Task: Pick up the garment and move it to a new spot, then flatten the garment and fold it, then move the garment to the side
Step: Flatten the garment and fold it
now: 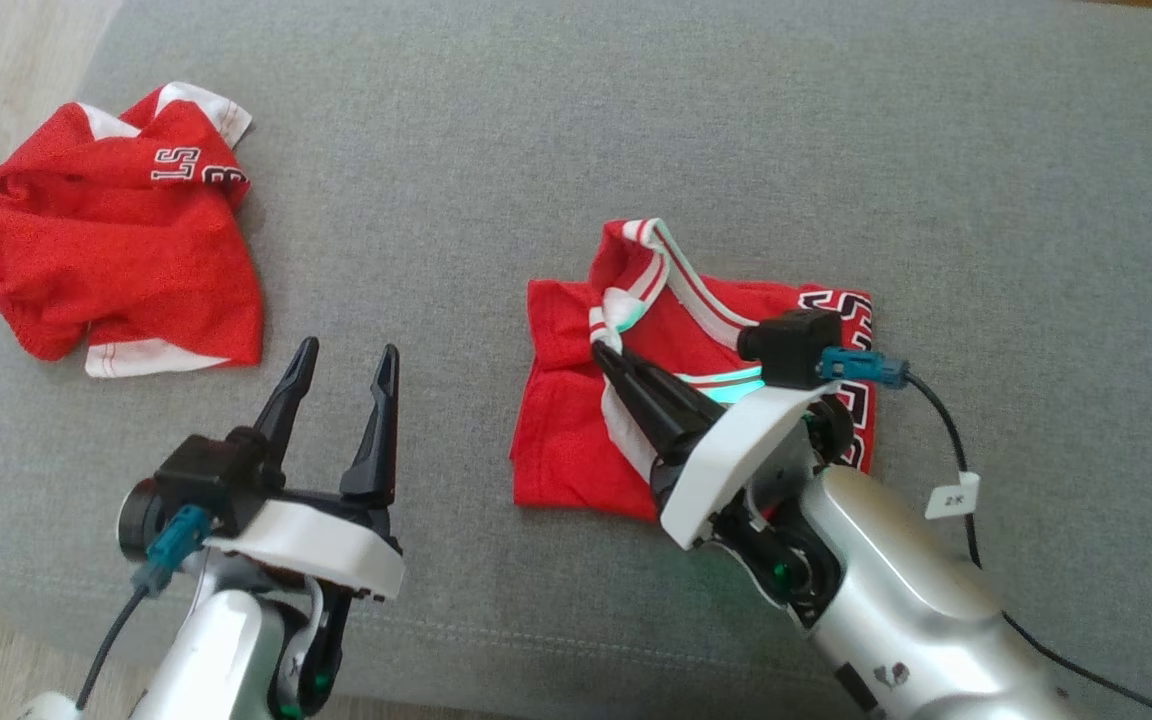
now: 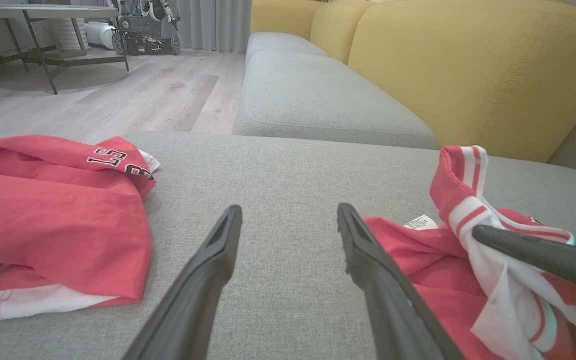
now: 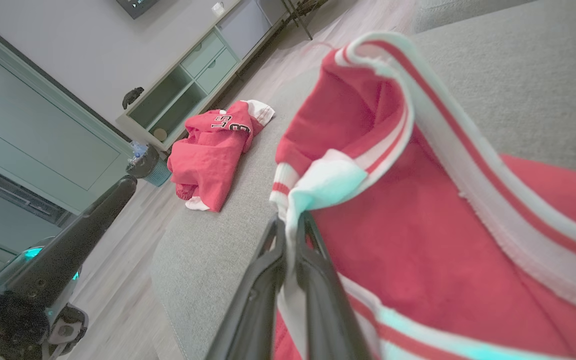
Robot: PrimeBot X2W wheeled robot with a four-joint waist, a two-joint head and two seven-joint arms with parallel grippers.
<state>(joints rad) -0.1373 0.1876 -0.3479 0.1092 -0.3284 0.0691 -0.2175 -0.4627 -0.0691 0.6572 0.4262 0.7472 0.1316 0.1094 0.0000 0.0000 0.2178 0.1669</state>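
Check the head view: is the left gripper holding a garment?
No, the left gripper stands open and empty over bare sofa.

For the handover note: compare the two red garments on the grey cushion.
The left garment lies bunched in a heap; the right garment lies flatter. The right gripper is shut on the right garment's striped trim; the left garment is untouched. Both are red with white trim and black lettering.

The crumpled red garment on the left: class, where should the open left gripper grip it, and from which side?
Likely the crumpled garment's white hem band, from the near side: that edge lies exposed on the cushion, facing the left gripper.
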